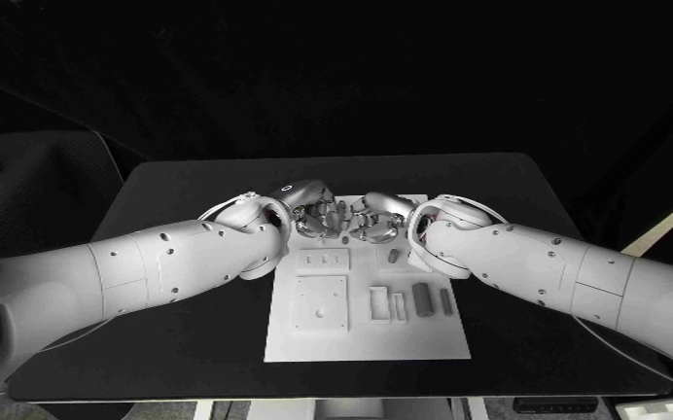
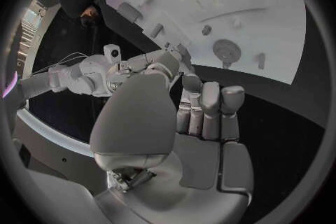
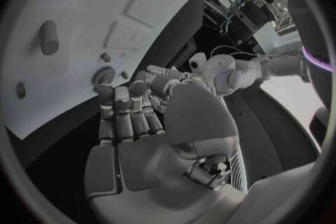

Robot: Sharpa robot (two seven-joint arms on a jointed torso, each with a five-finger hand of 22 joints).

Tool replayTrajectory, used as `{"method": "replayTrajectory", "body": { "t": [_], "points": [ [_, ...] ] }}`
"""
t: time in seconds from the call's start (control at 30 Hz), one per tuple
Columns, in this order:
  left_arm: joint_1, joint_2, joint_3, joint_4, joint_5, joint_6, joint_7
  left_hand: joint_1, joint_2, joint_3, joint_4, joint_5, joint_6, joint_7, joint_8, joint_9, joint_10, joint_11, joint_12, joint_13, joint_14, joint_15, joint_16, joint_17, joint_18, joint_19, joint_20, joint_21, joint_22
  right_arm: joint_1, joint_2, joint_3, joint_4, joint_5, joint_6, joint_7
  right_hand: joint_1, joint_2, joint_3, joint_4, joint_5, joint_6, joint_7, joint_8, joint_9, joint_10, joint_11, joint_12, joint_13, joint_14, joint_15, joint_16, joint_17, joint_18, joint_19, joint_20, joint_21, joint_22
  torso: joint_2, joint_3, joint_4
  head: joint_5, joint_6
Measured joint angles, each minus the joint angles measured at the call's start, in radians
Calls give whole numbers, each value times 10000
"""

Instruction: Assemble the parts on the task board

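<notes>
Head view shows the task board point(image 1: 368, 328) in the middle of the table point(image 1: 168, 187), with grey parts point(image 1: 422, 297) on its near half. Left hand point(image 1: 317, 216) and right hand point(image 1: 376, 221) meet over its far edge, hiding it; fingers are curled and I cannot tell whether they hold anything. Dark table stays bare on both sides.

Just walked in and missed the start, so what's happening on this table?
A two-armed robot is working over the white task board on the black table. Its silver left hand and silver right hand meet fingertip to fingertip above the board's far end. Whether either holds anything cannot be told. Several small grey parts lie on the board nearer the robot.
</notes>
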State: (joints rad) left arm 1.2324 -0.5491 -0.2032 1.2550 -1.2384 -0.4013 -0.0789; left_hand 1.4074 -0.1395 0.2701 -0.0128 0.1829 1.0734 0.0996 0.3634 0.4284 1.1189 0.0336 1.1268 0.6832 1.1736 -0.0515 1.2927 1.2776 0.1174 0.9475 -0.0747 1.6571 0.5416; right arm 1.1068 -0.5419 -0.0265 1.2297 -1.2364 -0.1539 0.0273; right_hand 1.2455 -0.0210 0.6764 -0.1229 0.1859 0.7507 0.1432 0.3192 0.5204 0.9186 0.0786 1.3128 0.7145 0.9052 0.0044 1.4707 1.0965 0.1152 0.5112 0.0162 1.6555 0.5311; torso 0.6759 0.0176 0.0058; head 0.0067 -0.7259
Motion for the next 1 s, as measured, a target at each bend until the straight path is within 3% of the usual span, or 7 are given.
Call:
{"method": "replayTrajectory", "body": {
  "t": [0.57, 1.0],
  "points": [
    [4, 26, 1, -7, 0, 0, -4, -13, -9, 17, -18, -20, 1, 0, 1, 1, 0, 0, -41, -8, 1, 1, 0, -9, 0, -1, 1, 0, -8, -5, 22, -3, -49, -6, 15, -14, 0, 0, 27, 28, 0, 16, 13, 0, 2, 0, 0, 0, 1, 0, 0, 0, -9, 0, 0, 0, 0, -8, 0, 3, -4, -12, 7],
    [2, -16, 3, -11, 13, 7, -3, 20, 15, 47, -6, -30, 1, 0, 2, 0, 0, 0, -41, -8, 2, 1, 0, -19, 0, -2, 2, 0, -7, -6, -327, -3, -59, -7, -14, -14, -3, 3, 55, 0, 0, 27, 24, -1, -5, 0, 0, 0, 2, -1, 0, 0, -9, 0, 0, 0, 0, -8, 0, -6, -2, 6, -1]
  ]
}}
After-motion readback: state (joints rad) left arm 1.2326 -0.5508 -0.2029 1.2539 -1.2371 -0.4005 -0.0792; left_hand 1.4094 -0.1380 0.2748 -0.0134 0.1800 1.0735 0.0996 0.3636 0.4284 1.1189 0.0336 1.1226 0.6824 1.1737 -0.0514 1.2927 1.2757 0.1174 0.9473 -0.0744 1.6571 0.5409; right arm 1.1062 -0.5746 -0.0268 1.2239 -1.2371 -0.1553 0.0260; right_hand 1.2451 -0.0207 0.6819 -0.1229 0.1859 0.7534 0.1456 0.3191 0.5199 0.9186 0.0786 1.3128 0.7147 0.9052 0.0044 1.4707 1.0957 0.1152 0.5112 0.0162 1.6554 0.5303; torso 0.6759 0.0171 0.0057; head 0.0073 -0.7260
